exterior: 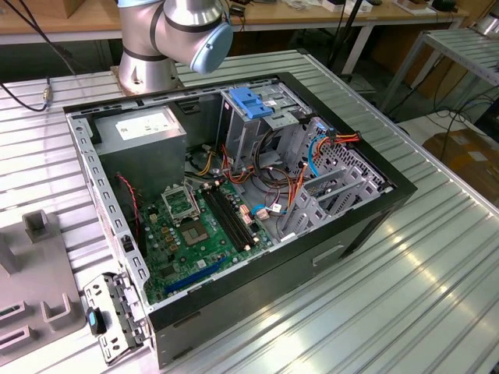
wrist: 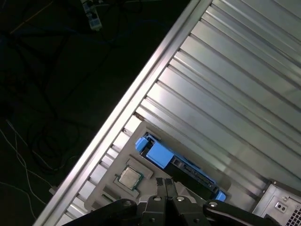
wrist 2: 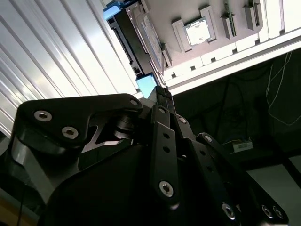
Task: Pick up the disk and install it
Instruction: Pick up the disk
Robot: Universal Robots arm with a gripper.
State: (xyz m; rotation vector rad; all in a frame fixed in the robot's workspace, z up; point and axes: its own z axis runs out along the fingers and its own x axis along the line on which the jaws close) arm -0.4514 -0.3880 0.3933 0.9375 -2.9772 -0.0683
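A ribbed metal table (exterior: 437,280) carries everything, and an open black computer case (exterior: 273,284) lies on its side at the middle of it in the exterior view. The robot's round base (exterior: 144,74) stands on the table at 11 o'clock from the case. At 8 o'clock lies a grey moulded tray (exterior: 31,288), and a small metal bracket (exterior: 117,312) lies at 7 o'clock just beside the case's corner. In the first wrist view the disk (wrist: 186,168) stands on edge along the tray's border, right where tray meets table.
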